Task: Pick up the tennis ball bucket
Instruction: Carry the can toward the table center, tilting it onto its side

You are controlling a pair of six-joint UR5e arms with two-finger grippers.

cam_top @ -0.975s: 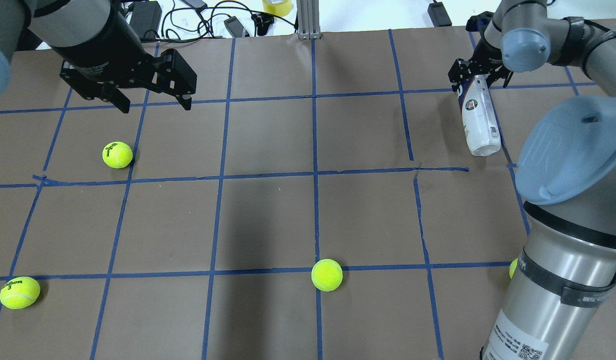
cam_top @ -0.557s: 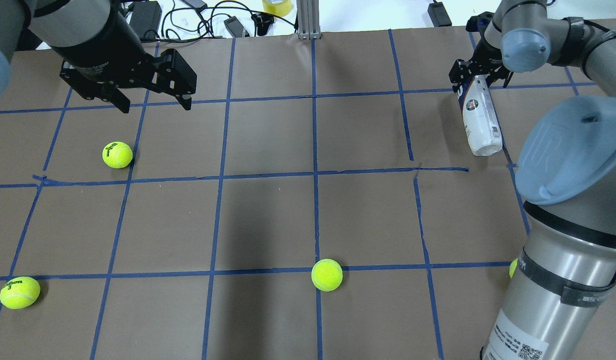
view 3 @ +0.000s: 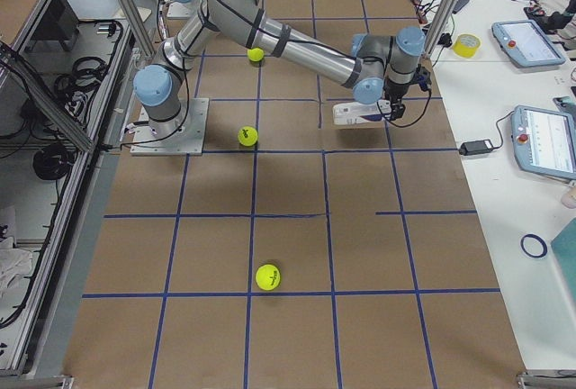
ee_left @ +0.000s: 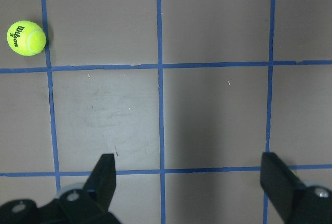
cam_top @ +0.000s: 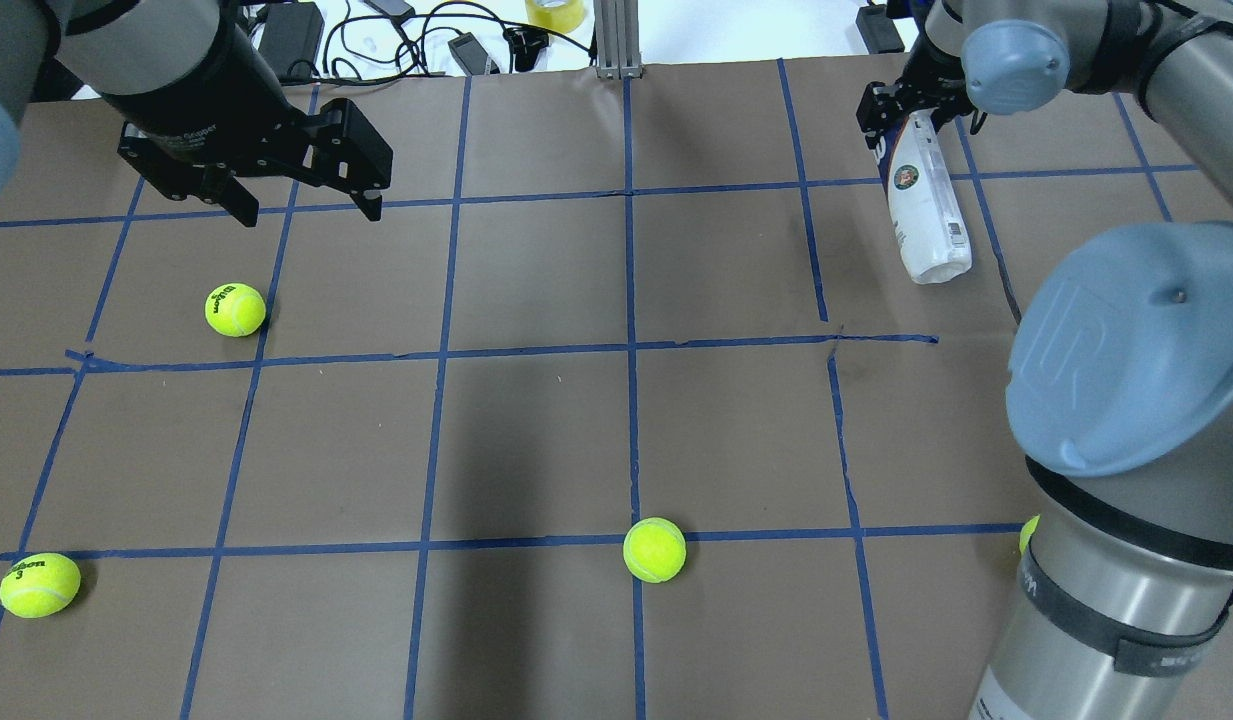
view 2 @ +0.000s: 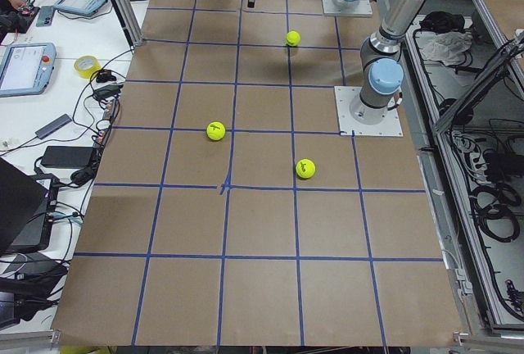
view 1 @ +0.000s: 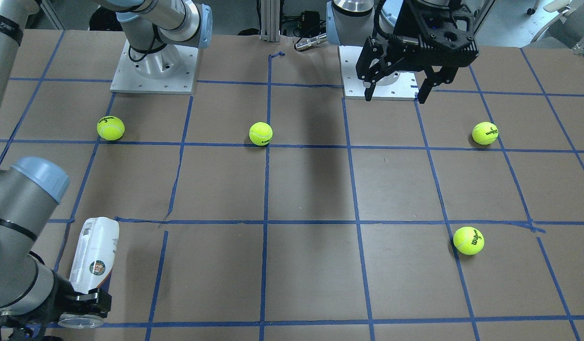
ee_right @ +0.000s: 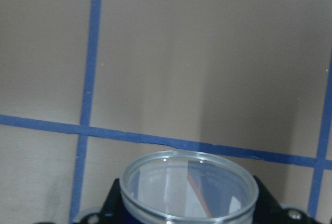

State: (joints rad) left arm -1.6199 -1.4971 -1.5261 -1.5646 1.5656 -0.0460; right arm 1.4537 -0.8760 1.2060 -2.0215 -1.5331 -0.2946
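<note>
Clamping clear cylindrical tennis ball bucket (cam_top: 924,215), seemingly airborne, right gripper (cam_top: 911,115), left gripper (cam_top: 311,213) splayed

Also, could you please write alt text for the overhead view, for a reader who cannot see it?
The right gripper is shut on the far end of the bucket, at the far right of the table. The left gripper hangs open at far left, and yellow balls lie scattered across its blue grid.

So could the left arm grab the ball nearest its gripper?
Probably yes: the left gripper hangs open, and that tennis ball lies out in the open with nothing between them.
</note>
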